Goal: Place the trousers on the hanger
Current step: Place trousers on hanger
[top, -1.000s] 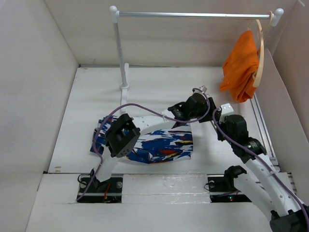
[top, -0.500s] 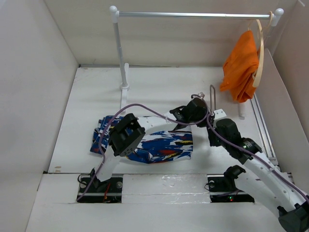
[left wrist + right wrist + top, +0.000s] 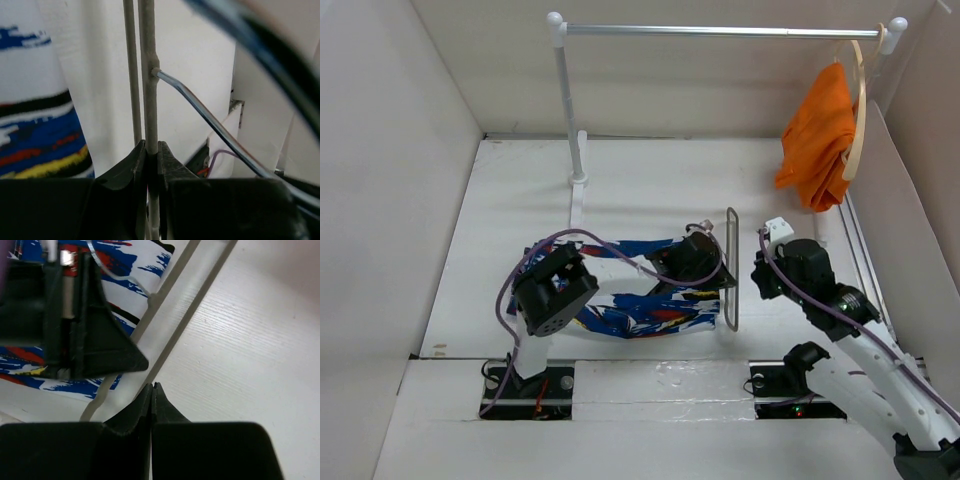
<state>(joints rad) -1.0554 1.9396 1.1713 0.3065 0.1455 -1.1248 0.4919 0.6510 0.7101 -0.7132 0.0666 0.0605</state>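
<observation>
Trousers (image 3: 650, 312) lie flat by the table's (image 3: 650, 180) near edge, left of centre; the hanger (image 3: 731, 250) is just beside their right end, pinched in the left gripper's (image 3: 149, 146) shut jaws. Right gripper (image 3: 151, 387) closed, empty. Risk: the thin wire may twist in the pinch and miss the cloth. White walls; rail (image 3: 720, 31) along the far edge

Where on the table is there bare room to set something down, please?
The far strip of the table, between the rack post and the orange garment, is bare, as is the strip between the left wall and the trousers. The near middle is crowded: trousers, hanger, left arm and right arm.
</observation>
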